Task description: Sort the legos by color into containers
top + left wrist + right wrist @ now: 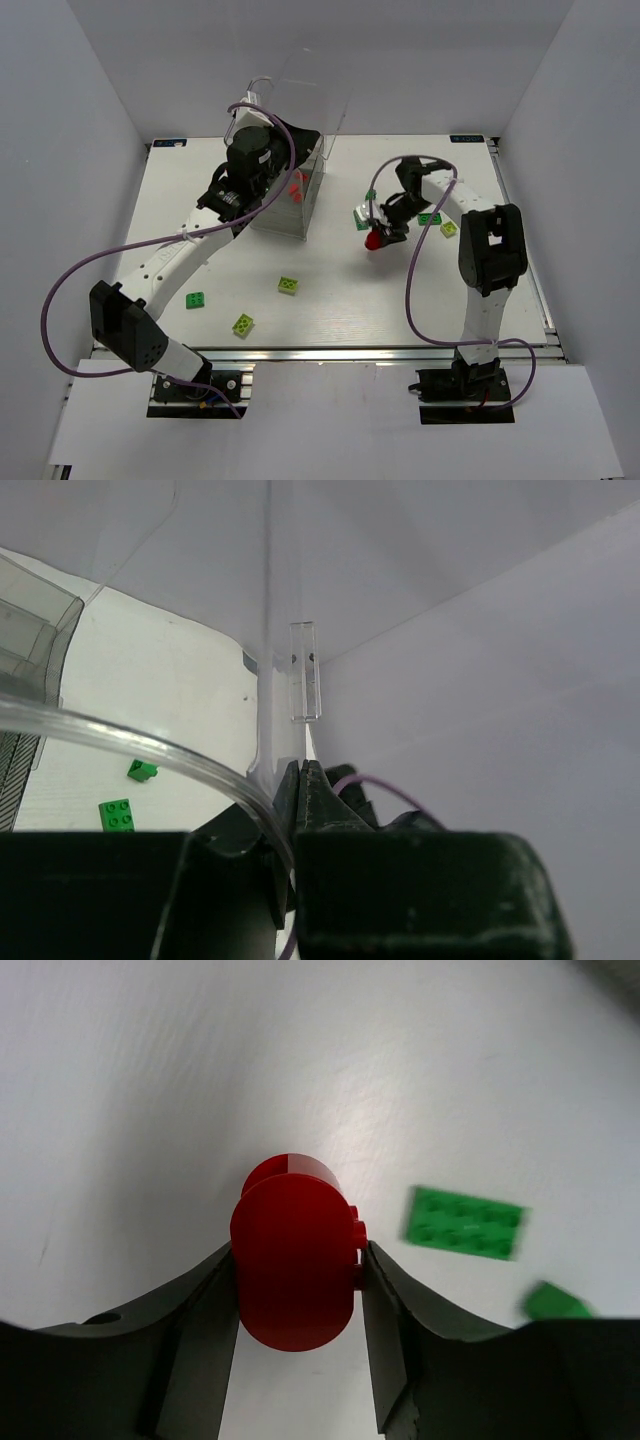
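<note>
Well, the sorting is only partly done, from where I stand. A few red legos (295, 190) show through the wall of the clear box (320, 110), which stands at the back of the desk (340, 300), just left of centre; which compartment they lie in I cannot tell. Everything else is out in the open.

The right pincer (298, 1265) is clamped on a red brick (295, 1245), a finger against each side. The brick looks to be held above the desk right of centre, well apart from the box. Near it lie a green plate (465, 1223) and a smaller dark green piece (555, 1302). Further right are a green brick (430, 218) and a yellow-green brick (449, 228). On the near left sit another green one (196, 300) and two yellow-green ones (288, 285) (243, 324).

The left pincer (303, 780) has its fingers together, up by the clear rounded top of the box. Whether it pinches the plastic there I cannot tell.

By my reckoning the red brick needs carrying across to the box. No green or yellow-green shows inside it, so both those colours look wholly left to do.
</note>
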Robot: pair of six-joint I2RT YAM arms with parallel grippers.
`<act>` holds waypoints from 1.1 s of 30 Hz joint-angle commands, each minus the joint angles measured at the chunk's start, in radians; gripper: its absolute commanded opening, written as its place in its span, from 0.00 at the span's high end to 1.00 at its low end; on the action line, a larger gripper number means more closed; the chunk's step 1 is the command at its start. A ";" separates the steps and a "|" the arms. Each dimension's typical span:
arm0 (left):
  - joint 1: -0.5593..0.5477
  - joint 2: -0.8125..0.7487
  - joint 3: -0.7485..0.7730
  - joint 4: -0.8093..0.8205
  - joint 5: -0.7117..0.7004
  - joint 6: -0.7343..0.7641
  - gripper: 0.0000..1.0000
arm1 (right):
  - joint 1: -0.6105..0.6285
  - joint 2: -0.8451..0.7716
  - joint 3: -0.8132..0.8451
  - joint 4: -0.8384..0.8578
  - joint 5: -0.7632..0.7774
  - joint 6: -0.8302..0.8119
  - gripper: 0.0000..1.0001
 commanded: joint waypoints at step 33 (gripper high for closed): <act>0.010 -0.115 -0.019 0.221 -0.048 0.038 0.86 | 0.091 0.161 0.152 1.555 -0.199 2.806 1.00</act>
